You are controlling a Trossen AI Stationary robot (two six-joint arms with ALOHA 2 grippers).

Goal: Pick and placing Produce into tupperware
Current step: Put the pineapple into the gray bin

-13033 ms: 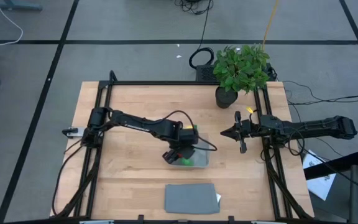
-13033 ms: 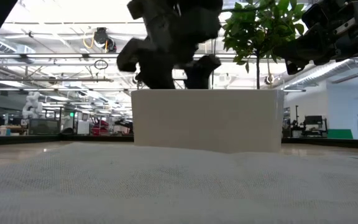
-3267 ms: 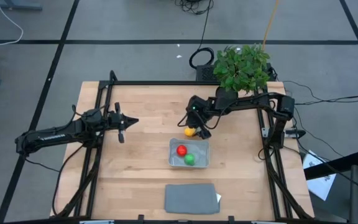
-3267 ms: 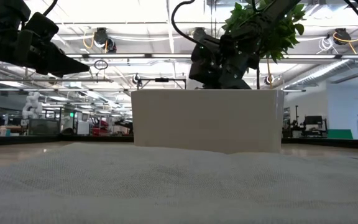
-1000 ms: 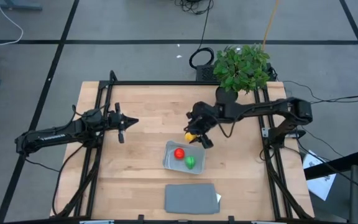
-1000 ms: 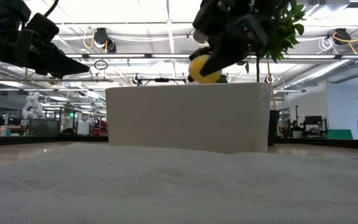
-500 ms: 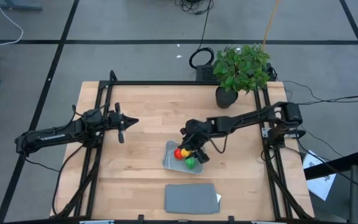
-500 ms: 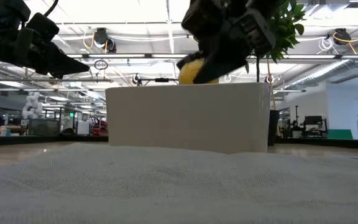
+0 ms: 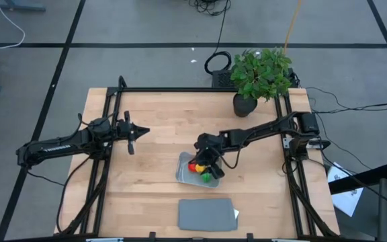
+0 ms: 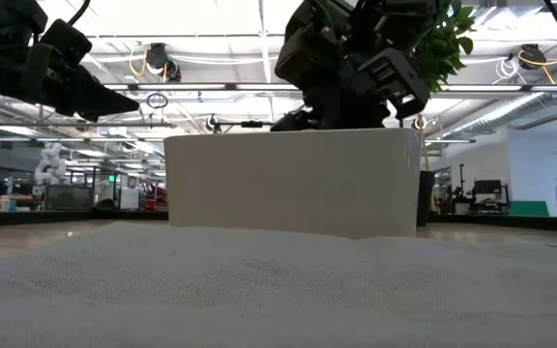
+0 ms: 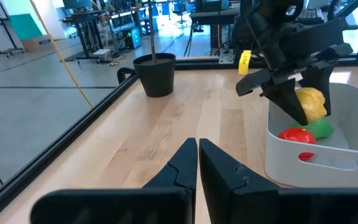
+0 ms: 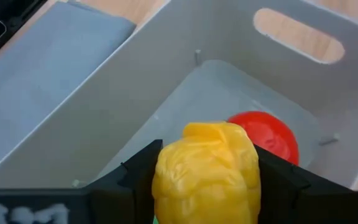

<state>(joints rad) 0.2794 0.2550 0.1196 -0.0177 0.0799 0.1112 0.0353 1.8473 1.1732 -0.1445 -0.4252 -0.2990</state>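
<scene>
Right wrist view: the right gripper [image 12: 207, 180] pinches the yellow piece [image 12: 206, 169] inside the tupperware [image 9: 185, 168], above the red piece [image 12: 267, 137] and beside the green one [image 9: 206, 177]; the left gripper [image 9: 132, 134], fingers pressed together, waits near the table's [image 9: 160, 121] left side.

My own two dark fingers [image 11: 197, 163] sit pressed together at the bottom centre of the frame, holding nothing. At the right, the other arm's gripper [image 11: 300, 106] reaches down into the pale plastic container [image 11: 328, 165], its fingers clamped on the yellow piece [image 11: 311, 101]. Just below it, inside the container, lie the red piece [image 11: 298, 135] and the green piece [image 11: 321, 129]. A black plant pot [image 11: 155, 74] stands on the wooden table [image 11: 166, 134] at upper centre-left.
</scene>
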